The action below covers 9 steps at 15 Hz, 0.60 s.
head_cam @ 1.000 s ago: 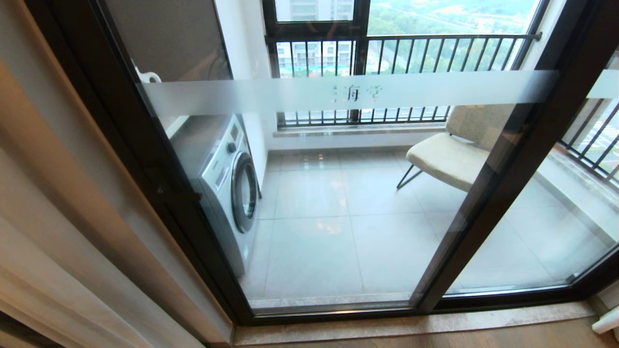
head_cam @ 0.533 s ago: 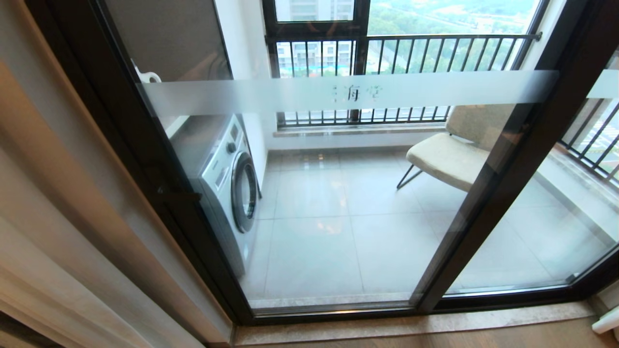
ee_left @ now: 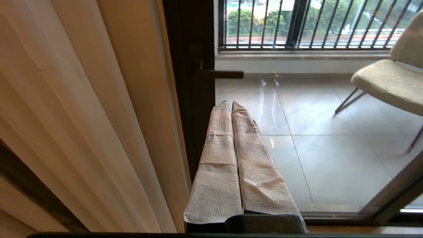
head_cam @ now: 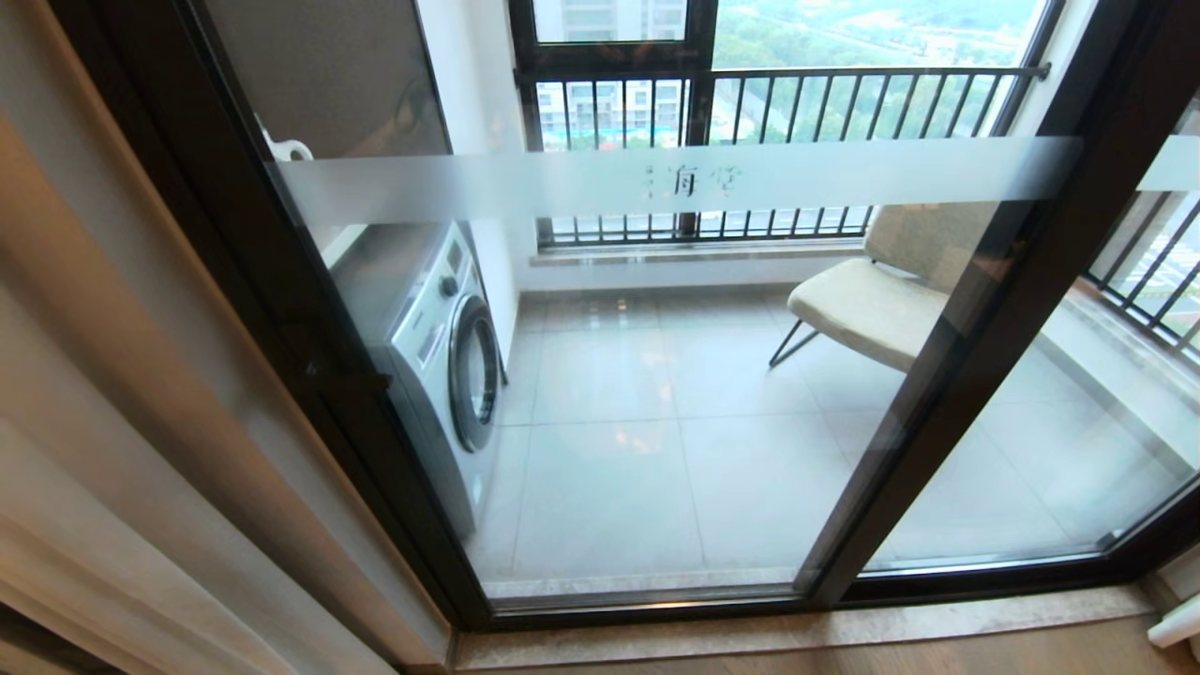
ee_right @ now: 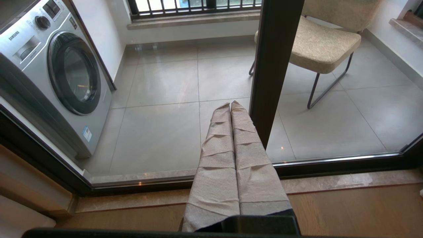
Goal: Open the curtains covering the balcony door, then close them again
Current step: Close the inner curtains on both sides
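Observation:
The curtains [head_cam: 112, 422] hang gathered in beige and white folds at the left edge of the head view, leaving the glass uncovered. The balcony door [head_cam: 984, 356] has dark frames and a frosted band across its glass. Neither gripper shows in the head view. In the left wrist view my left gripper [ee_left: 230, 103] is shut and empty, its tape-wrapped fingers [ee_left: 218, 158] pressed together; it points at the door frame [ee_left: 191, 82], with the curtains [ee_left: 82, 115] just beside it. My right gripper [ee_right: 230, 104] is shut and empty too, low before the door's middle post [ee_right: 274, 66].
Behind the glass stand a washing machine [head_cam: 450, 366], a beige chair [head_cam: 872, 300] and a dark-barred railing [head_cam: 797, 103]. A stone sill [head_cam: 797, 628] and wooden floor run along the door's foot. A white object [head_cam: 1177, 623] sits at the lower right.

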{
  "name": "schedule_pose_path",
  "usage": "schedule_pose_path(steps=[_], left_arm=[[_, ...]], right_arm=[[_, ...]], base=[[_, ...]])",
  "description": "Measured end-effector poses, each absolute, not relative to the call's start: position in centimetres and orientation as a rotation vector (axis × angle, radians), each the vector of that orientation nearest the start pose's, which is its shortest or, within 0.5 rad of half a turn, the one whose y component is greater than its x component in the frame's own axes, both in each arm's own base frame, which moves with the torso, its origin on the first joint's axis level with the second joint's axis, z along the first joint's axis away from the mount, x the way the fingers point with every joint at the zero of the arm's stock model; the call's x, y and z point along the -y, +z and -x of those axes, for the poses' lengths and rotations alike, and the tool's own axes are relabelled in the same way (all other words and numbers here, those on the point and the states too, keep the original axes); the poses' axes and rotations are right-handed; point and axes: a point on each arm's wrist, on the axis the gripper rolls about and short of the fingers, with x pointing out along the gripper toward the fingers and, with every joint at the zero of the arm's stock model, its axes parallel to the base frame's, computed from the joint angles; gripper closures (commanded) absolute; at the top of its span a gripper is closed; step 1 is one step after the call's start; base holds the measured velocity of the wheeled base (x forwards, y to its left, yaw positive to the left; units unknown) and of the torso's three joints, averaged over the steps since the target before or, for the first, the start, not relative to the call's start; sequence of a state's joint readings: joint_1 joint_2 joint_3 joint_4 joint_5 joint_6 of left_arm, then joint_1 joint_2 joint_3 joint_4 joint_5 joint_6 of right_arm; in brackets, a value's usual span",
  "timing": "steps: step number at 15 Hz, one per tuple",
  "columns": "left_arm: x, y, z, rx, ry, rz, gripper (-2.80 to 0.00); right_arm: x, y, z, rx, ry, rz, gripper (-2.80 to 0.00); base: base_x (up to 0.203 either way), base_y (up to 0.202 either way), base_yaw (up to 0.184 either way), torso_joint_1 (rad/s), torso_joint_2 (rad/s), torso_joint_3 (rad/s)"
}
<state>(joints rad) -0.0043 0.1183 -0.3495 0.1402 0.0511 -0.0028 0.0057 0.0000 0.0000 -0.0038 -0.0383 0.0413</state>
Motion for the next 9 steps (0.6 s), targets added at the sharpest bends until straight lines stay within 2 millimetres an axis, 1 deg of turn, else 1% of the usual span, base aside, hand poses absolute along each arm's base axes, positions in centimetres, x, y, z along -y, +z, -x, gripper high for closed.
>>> schedule_pose_path(steps=[2, 4, 6, 9], left_arm=[[-0.2, 18.6, 3.4, 0.097, 0.088, 0.018, 0.00], [-0.4, 21.7, 1.8, 0.120, 0.141, 0.035, 0.00], [-0.5, 24.8, -0.6, 0.149, 0.211, 0.055, 0.00], [-0.8, 28.4, -4.2, 0.186, 0.345, 0.081, 0.00]], right_arm=[[0.1, 7.6, 2.3, 0.005, -0.033, -0.041, 0.00], [0.1, 7.6, 2.3, 0.005, -0.033, -0.041, 0.00], [0.1, 7.6, 2.3, 0.004, -0.032, -0.041, 0.00], [0.1, 7.6, 2.3, 0.005, -0.033, -0.041, 0.00]], base=[[0.000, 0.000, 0.000, 0.000, 0.00, 0.000], [0.000, 0.000, 0.000, 0.000, 0.00, 0.000], [0.000, 0.000, 0.000, 0.000, 0.00, 0.000], [0.000, 0.000, 0.000, 0.000, 0.00, 0.000]])
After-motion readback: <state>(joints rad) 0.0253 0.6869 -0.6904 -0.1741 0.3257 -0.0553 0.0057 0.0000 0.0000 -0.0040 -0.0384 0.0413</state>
